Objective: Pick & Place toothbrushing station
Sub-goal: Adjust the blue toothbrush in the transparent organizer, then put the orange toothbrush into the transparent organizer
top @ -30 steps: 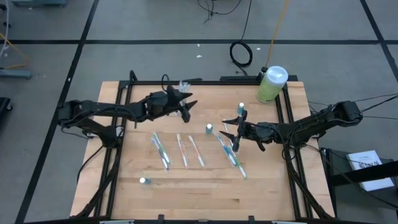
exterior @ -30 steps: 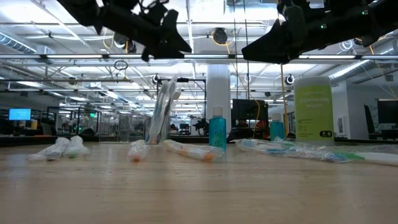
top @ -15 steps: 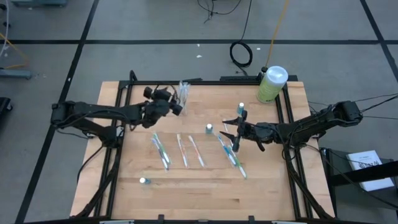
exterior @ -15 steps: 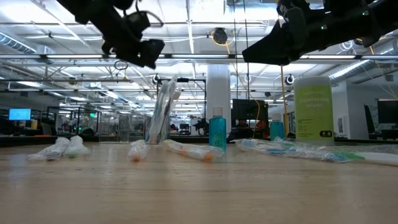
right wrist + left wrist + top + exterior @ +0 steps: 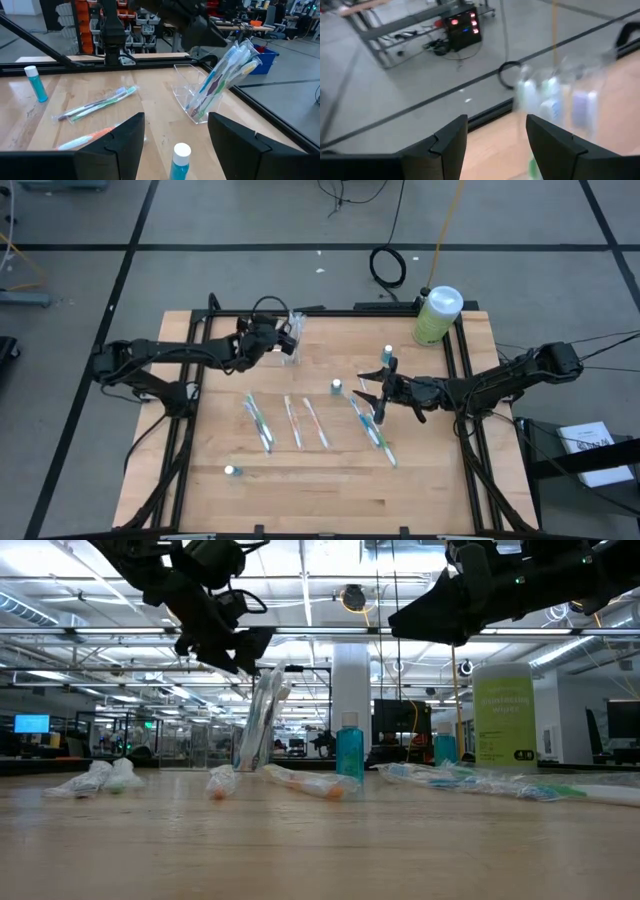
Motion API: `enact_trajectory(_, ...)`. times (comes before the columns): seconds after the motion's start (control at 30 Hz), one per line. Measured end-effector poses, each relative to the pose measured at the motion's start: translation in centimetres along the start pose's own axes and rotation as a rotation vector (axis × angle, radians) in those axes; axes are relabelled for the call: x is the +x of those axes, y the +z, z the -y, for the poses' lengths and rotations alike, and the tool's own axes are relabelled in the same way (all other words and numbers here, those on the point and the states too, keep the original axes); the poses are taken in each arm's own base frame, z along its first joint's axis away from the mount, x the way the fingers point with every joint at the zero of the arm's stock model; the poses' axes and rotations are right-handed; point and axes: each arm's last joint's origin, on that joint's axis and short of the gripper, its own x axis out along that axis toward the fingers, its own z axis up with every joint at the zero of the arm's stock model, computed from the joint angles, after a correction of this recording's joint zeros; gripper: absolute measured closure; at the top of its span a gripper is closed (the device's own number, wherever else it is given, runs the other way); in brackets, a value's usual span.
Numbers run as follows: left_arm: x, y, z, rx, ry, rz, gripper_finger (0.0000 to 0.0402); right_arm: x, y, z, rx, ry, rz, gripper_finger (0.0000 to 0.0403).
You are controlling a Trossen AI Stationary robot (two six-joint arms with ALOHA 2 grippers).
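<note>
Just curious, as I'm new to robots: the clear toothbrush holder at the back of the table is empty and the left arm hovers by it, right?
Not empty. The right wrist view shows wrapped toothbrushes leaning inside the clear toothbrush holder. The left end effector is indeed beside it at the back of the table.

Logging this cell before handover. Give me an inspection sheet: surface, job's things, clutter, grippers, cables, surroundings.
Surface: wooden table, dark frame rails along its edges.
Job's things: clear toothbrush holder at the far edge, brushes leaning in it.
Clutter: wrapped toothbrushes lying mid-table; small blue bottles; green bottle at the far right corner.
Grippers: left gripper beside the holder, jaws open; right gripper above the right-hand brushes, jaws open.
Cables: coiled black cable on the floor.
Surroundings: grey floor, open hall beyond.
</note>
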Motion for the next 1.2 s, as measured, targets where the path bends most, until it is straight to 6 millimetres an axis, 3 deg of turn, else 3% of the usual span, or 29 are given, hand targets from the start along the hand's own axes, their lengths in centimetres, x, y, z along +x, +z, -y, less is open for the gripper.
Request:
enact_trajectory(0.4,1.1,0.6,-0.5,-0.073,-0.178,-0.030,0.0192,0.0,0.0,0.0,-0.005,0.003,0.001,0.0192)
enact_trajectory(0.57,0.8,1.1,-0.4,-0.010,-0.265,0.005,0.0192,0.0,0.0,0.0,-0.012,0.002,0.001,0.0192)
enact_trajectory(0.77,-1.4,2.3,-0.8,0.041,-0.300,0.063,0.0192,-0.5,-0.1,0.0,-0.050,0.008,-0.039,0.0192)
enact_trajectory(1.2,-8.8,4.0,-2.0,0.053,-0.517,0.190,0.0192,-2.6,0.2,0.9,-0.088,0.013,-0.139,0.0193)
